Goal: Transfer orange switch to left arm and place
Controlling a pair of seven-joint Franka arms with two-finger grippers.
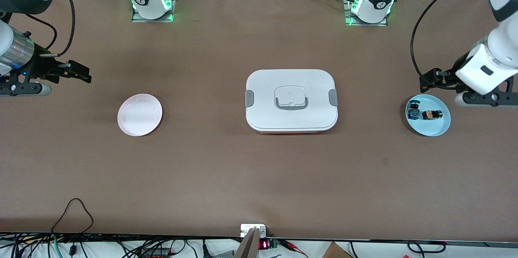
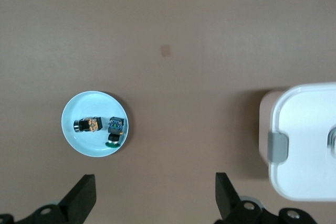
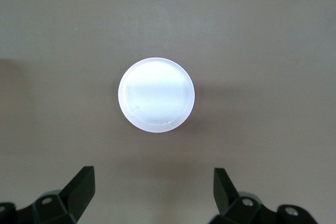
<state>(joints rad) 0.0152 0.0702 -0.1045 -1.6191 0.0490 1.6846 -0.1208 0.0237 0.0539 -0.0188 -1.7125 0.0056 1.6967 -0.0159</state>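
Orange switch (image 1: 430, 115) is sitting in the blue dish (image 1: 439, 130) w/ a blue switch (image 1: 413, 111). Looking tiny, light, rigid, prob slippery, so I'm thinking pinch the orange body. Left gripper (image 2: 152, 195) is hovering wide open, empty; right gripper (image 3: 152, 192) is too, over the pink plate (image 3: 156, 94).

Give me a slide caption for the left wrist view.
Open left gripper above the table, blue plate with orange switch and blue switch below, white box alongside.
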